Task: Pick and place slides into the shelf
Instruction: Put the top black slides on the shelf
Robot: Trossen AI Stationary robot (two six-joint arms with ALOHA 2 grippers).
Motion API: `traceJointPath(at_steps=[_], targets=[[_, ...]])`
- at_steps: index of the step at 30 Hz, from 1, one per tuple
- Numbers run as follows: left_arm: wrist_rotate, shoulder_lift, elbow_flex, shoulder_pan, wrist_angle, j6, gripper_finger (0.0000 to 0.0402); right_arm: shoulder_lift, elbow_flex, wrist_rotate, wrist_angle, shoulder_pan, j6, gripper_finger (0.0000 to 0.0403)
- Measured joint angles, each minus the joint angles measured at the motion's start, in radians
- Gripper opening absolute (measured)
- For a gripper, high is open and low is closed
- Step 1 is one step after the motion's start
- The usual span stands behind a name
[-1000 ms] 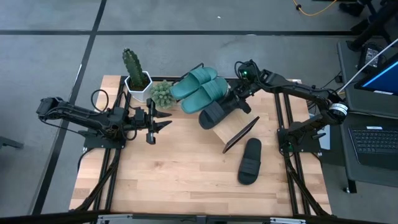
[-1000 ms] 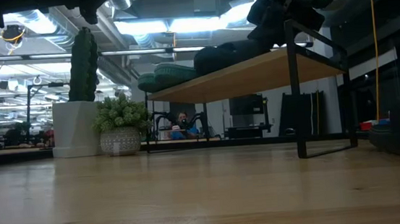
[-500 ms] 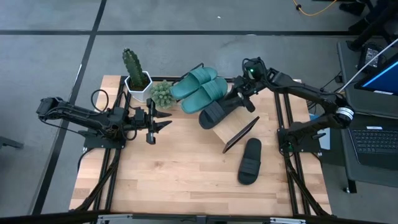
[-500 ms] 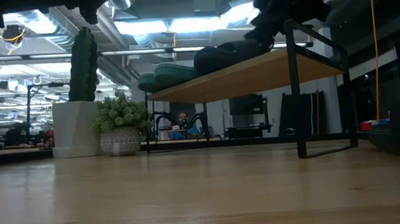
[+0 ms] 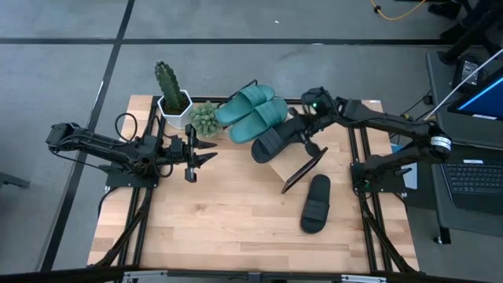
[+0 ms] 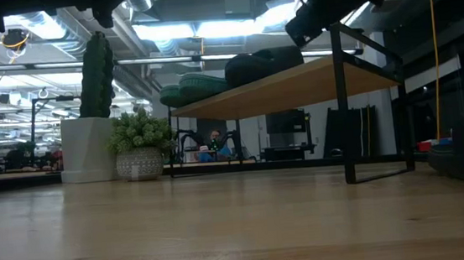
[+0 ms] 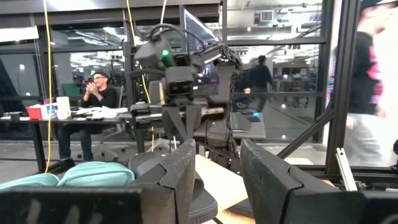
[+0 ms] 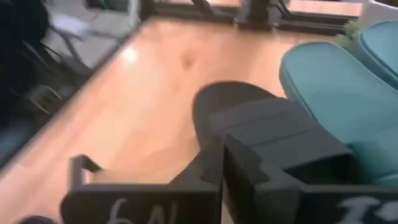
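The shelf (image 5: pixel 297 163) stands slanted at the table's far middle. Two teal slides (image 5: pixel 253 112) lie side by side on its far left part, and one black slide (image 5: pixel 269 144) lies next to them on the board. The other black slide (image 5: pixel 316 203) lies flat on the tabletop, near and right of the shelf. My right gripper (image 5: pixel 309 144) hovers shut just right of the shelved black slide (image 8: pixel 233 102), above the board and touching nothing. My left gripper (image 5: pixel 208 152) waits open left of the shelf, holding nothing.
A tall cactus in a white pot (image 5: pixel 171 90) and a small green plant (image 5: pixel 204 118) stand at the far left, close to the teal slides. Bare tabletop (image 5: pixel 204 212) lies at the near left. People show in the room beyond the table in the left wrist view.
My right gripper has moved a little toward the table's near edge, and has shut its fingers on nothing. The black slide stays where it lay on the shelf.
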Motion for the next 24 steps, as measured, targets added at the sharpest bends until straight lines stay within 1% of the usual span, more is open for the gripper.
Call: traceJointPath(at_steps=[3, 6, 12, 17, 24], targets=[[0.000, 0.000, 0.000, 0.000, -0.005, 0.000, 0.0119, 0.000, 0.000, 0.099, -0.002, 0.067, -0.004, 0.0008], [0.000, 0.000, 0.000, 0.000, -0.019, 0.000, 0.0119, 0.000, 0.000, 0.170, -0.010, 0.129, -0.005, 0.0005], [0.000, 0.000, 0.000, 0.000, -0.031, 0.000, 0.0119, 0.000, 0.000, 0.238, -0.017, 0.213, -0.002, 0.0004], [0.000, 0.000, 0.000, 0.000, -0.031, -0.001, 0.0119, 0.003, 0.000, 0.303, -0.024, 0.276, 0.045, 0.0003], [0.000, 0.000, 0.000, 0.000, -0.031, 0.000, 0.0119, 0.067, 0.000, 0.447, 0.004, 0.374, 0.072, 0.0002]])
